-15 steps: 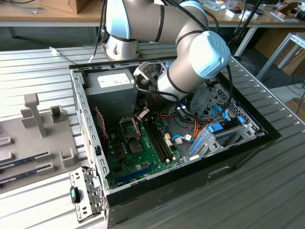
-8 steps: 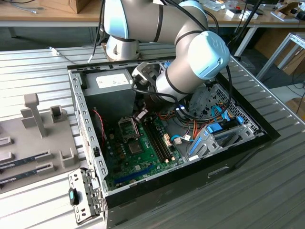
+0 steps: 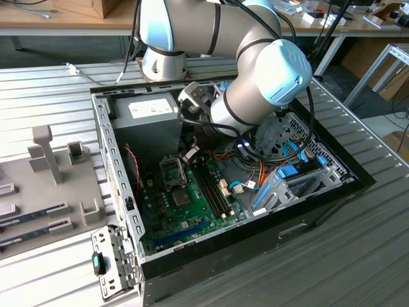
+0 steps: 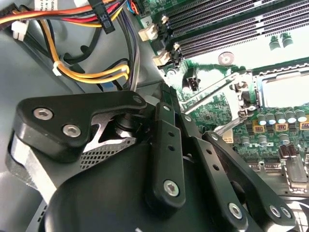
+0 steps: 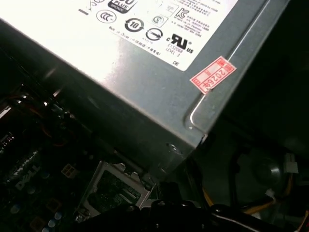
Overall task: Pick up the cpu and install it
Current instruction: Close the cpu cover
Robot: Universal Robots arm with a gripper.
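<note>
**Arm inside the open case**

We see a ribbed metal table (image 3: 51,83) carrying an open computer case (image 3: 102,147). The grey power supply (image 3: 150,110) fills its far corner, beside the gripper (image 3: 189,155), which hangs over the green motherboard's (image 3: 192,214) metal-framed socket (image 3: 172,171). The gripper is shut on nothing, but we cannot tell where the cpu lies (orange-yellow cables (image 4: 91,75) crowd close).

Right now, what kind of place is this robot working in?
Probably a robotics lab or workshop bench: an opened computer case with its green motherboard exposed on a ribbed metal table, and cluttered wooden desks behind.
</note>
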